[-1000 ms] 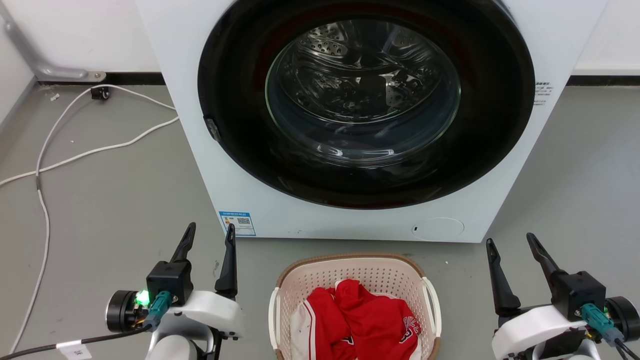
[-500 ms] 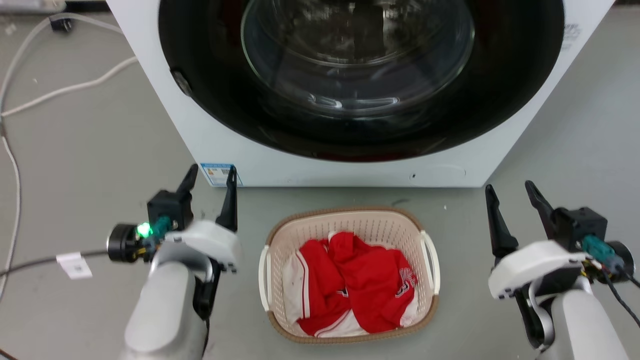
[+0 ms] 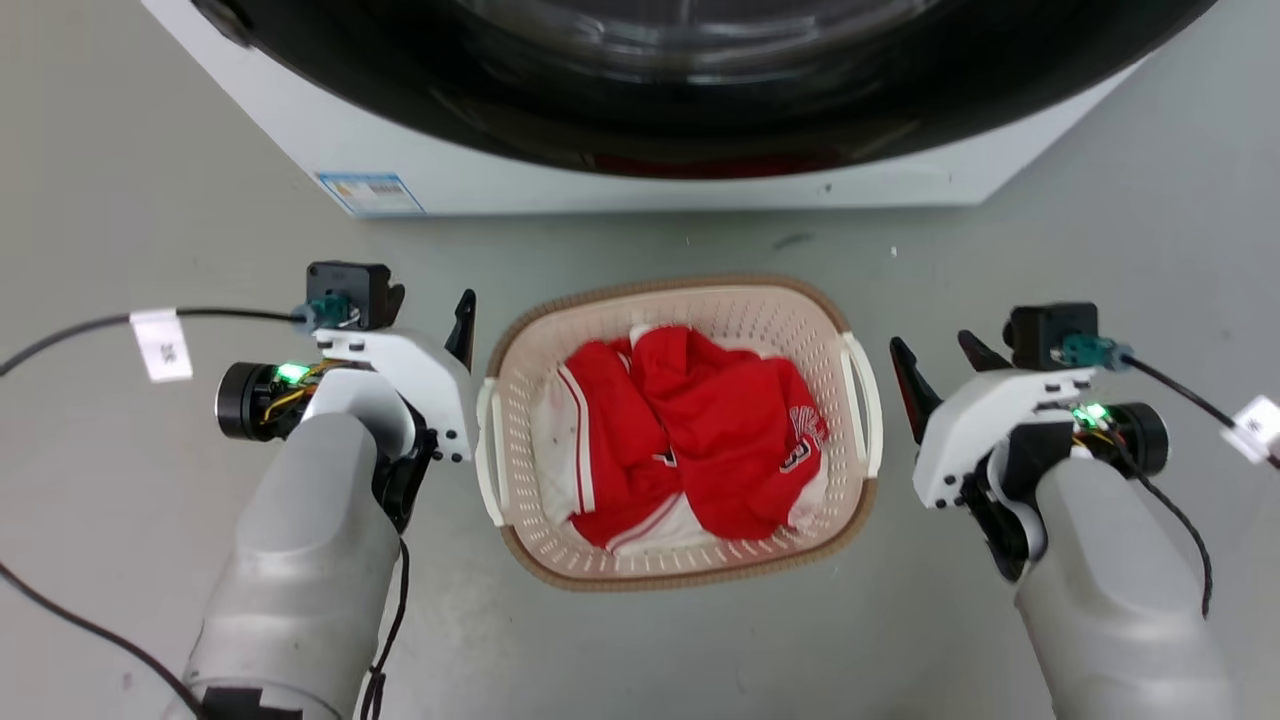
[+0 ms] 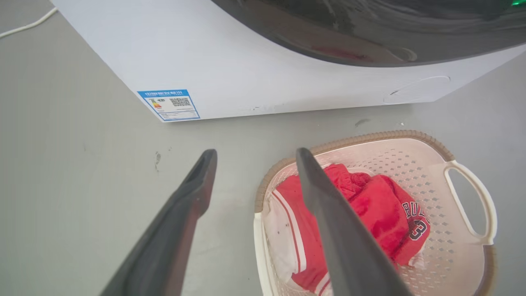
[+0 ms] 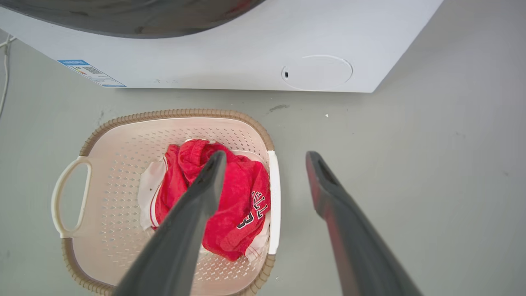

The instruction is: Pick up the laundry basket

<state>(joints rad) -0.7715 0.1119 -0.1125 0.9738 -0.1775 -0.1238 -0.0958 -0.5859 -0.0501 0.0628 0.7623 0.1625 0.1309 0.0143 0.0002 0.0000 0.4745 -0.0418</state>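
Observation:
The laundry basket [image 3: 680,289], cream with a brown rim and white side handles, stands on the grey floor in front of the washer and holds red and white clothes [image 3: 700,430]. My left gripper [image 3: 430,310] is open just left of the basket's left handle [image 3: 487,450], apart from it. My right gripper [image 3: 940,360] is open a little right of the right handle [image 3: 866,400]. In the left wrist view the left gripper [image 4: 255,153] points at the floor beside the basket [image 4: 370,137]. In the right wrist view the right gripper [image 5: 266,156] straddles the basket's [image 5: 176,113] right edge from above.
The white washer [image 3: 600,185] with its dark round door rises right behind the basket. A black cable with a white tag [image 3: 160,345] trails from my left wrist across the floor. Bare grey floor lies on both sides and in front of the basket.
The head camera has tilted down, so the washer slid up the picture. Both grippers have dropped lower and come closer to the basket's sides. They stay open.

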